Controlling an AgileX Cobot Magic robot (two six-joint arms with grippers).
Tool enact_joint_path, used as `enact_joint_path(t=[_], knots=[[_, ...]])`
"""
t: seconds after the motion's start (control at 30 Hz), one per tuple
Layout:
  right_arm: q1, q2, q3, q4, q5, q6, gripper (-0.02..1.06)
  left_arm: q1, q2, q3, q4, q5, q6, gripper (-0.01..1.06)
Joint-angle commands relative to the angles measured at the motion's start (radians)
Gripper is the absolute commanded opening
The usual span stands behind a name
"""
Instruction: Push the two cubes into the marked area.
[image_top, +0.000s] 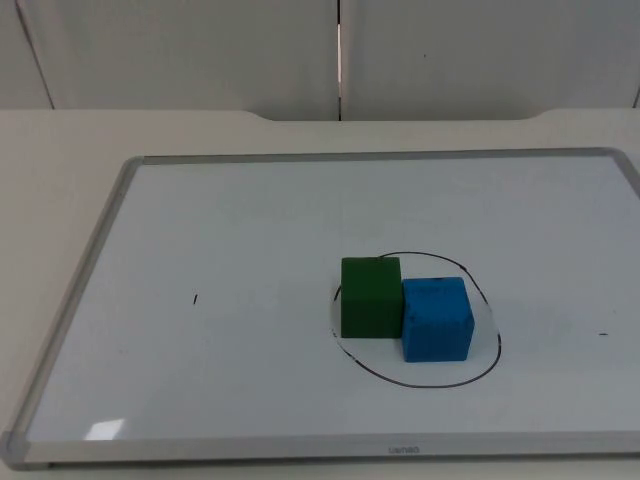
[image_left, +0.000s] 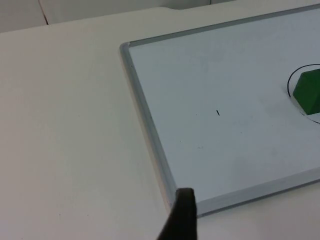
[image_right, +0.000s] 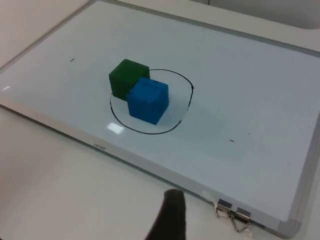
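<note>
The task looks finished, or all but; the green cube (image_top: 371, 297) and the blue cube (image_top: 436, 318) sit side by side and touching on the whiteboard (image_top: 240, 230), both inside the hand-drawn black ring (image_top: 497, 345) right of the board's middle and toward its near edge; the green cube's left face lies close to the line, perhaps just on it, so a slight nudge to the right may be all that is left. The ring holds nothing else. The left gripper (image_left: 181, 220) waits off the board's near-left corner and the right gripper (image_right: 169, 217) off its near edge by two binder clips (image_right: 234, 216); whether either gripper's fingers are parted I cannot tell; neither holds anything.
</note>
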Motion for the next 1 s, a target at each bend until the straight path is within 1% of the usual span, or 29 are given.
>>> enact_joint_path(t=[0.0,0.3,0.33,0.4,0.43,0.47,0.5,0.53,0.57,0.97], knots=[[-0.004,-0.003,0.002,0.0,-0.012,0.0,0.72,0.002,-0.003,0.005,-0.012,-0.01,0.0,0.75],[-0.004,-0.003,0.002,0.0,-0.012,-0.002,0.72,0.002,-0.003,0.005,-0.012,-0.01,0.0,0.76],[-0.004,-0.003,0.002,0.0,-0.012,-0.002,0.73,0.002,-0.003,0.005,-0.014,-0.01,0.005,0.81],[-0.004,-0.003,0.002,0.0,-0.012,-0.002,0.79,0.002,-0.003,0.005,-0.014,-0.01,0.005,0.95],[-0.004,-0.003,0.002,0.0,-0.012,-0.004,0.89,0.002,-0.003,0.005,-0.014,-0.01,0.005,1.03],[-0.004,-0.003,0.002,0.0,-0.012,-0.004,0.92,0.002,-0.003,0.005,-0.014,-0.01,0.005,1.05],[-0.004,-0.003,0.002,0.0,-0.012,-0.004,0.92,0.002,-0.003,0.005,-0.014,-0.01,0.005,1.05],[-0.004,-0.003,0.002,0.0,-0.012,-0.004,1.02,0.002,-0.003,0.005,-0.014,-0.01,0.005,1.05],[-0.004,-0.003,0.002,0.0,-0.012,-0.004,1.05,0.002,-0.003,0.005,-0.014,-0.01,0.005,1.05],[-0.004,-0.003,0.002,0.0,-0.012,-0.004,1.05,0.002,-0.003,0.005,-0.014,-0.01,0.005,1.05]])
